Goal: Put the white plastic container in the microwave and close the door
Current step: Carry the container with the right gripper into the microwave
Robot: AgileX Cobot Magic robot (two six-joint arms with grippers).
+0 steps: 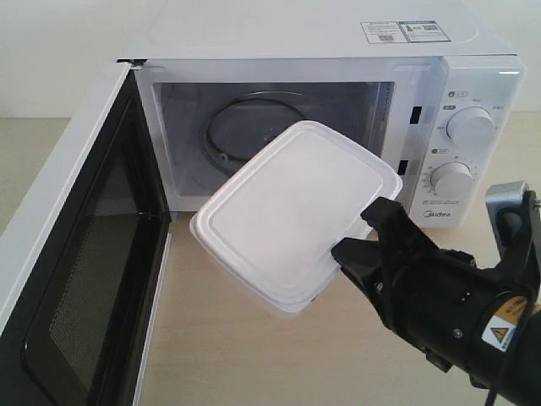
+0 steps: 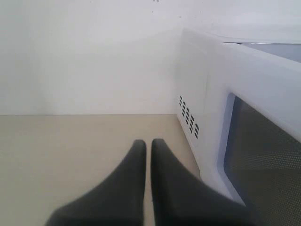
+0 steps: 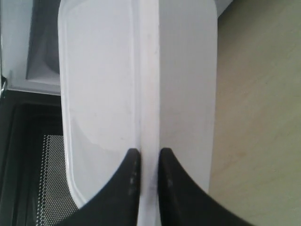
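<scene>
Before the Midea microwave [image 1: 321, 38], right end effector [image 1: 359, 230] pinches the white plastic container [image 1: 287, 216]; left end effector [image 2: 148, 143] is pressed together.

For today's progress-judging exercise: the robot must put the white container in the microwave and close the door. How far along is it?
Done: the door stands wide open, and the right gripper grips the white plastic container by its rim. In hand: it hangs tilted before the microwave opening, not yet on the turntable. Left: set it inside, release, shut the door.
</scene>
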